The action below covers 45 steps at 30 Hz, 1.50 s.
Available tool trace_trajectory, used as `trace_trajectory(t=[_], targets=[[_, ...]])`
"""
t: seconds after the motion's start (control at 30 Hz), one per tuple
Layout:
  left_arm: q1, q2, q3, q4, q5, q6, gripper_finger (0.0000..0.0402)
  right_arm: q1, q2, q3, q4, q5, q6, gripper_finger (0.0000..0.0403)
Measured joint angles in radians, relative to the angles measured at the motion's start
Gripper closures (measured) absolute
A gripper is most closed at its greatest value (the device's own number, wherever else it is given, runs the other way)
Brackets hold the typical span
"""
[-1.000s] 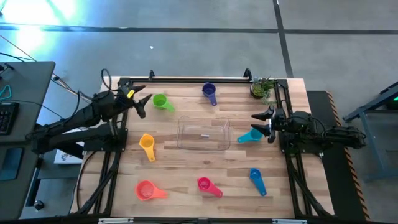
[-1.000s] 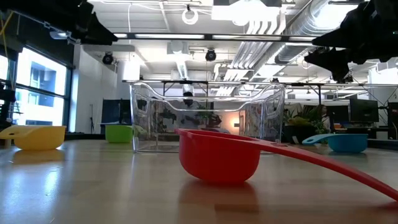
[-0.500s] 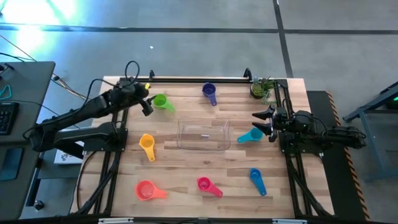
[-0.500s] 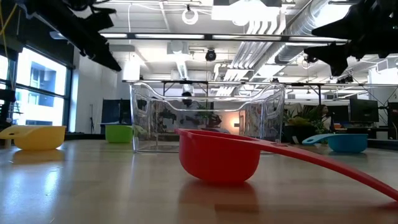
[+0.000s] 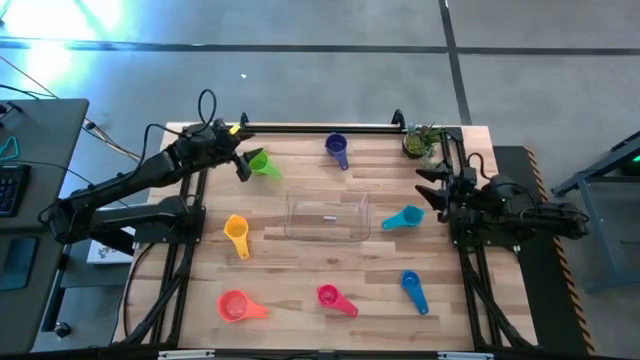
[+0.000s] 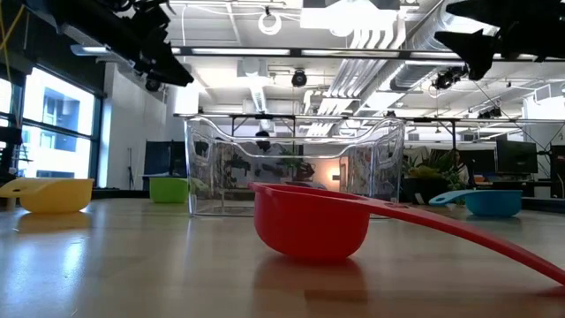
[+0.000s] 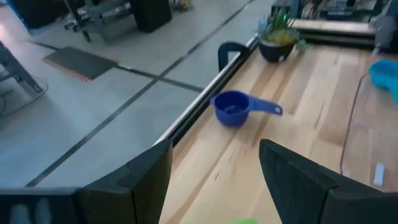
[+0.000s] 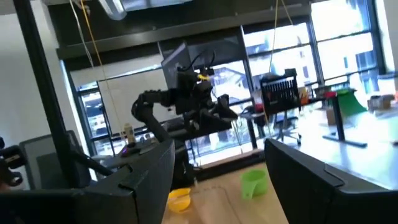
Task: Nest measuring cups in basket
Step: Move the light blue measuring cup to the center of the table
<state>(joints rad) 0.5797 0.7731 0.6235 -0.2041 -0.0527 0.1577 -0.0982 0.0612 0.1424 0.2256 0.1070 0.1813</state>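
green cup (image 5: 258, 162), teal cup (image 5: 410, 214), seemingly clear basket (image 5: 327, 215)

Overhead, table-level, two wrist views.

red cup (image 6: 311, 231) foreground | basket (image 6: 294, 168) behind (clear) | yellow cup (image 6: 55, 194) left

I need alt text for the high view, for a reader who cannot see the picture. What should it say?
Seen from above, a clear basket stands empty mid-table with seven measuring cups scattered around it. The open left gripper hovers beside the green cup. The open right gripper is just past the teal cup, near a potted plant.
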Motion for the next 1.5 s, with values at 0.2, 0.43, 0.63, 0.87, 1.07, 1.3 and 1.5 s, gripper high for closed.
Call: trace_trajectory(t=[0.2, 0.43, 0.63, 0.87, 1.07, 1.3, 1.5], targets=[[-0.061, 0.000, 0.000, 0.060, 0.000, -0.024, 0.0169, 0.000, 0.069, 0.071, 0.000, 0.052, -0.041, 0.0160], [-0.145, 0.000, 0.000, 0.090, -0.005, -0.026, 0.0169, 0.000, 0.249, 0.207, -0.002, 0.053, -0.106, 0.0160], [-0.210, 0.000, 0.000, 0.090, -0.007, -0.026, 0.0169, 0.000, 0.455, 0.351, -0.005, 0.052, -0.157, 0.0160], [-0.287, -0.037, 0.000, 0.088, -0.007, -0.028, 0.0169, 0.000, 0.679, 0.535, -0.050, 0.052, -0.164, 0.0160], [-0.332, -0.106, 0.000, 0.024, -0.009, -0.053, 0.0169, -0.001, 0.842, 0.664, -0.064, 0.088, -0.191, 0.0160], [-0.354, -0.166, 0.000, -0.017, -0.019, -0.076, 0.0169, -0.037, 1.001, 0.785, -0.072, 0.086, -0.208, 0.0160], [-0.355, -0.172, 0.000, -0.042, -0.043, -0.069, 0.0169, -0.069, 1.102, 0.857, -0.090, 0.080, -0.208, 0.0160]])
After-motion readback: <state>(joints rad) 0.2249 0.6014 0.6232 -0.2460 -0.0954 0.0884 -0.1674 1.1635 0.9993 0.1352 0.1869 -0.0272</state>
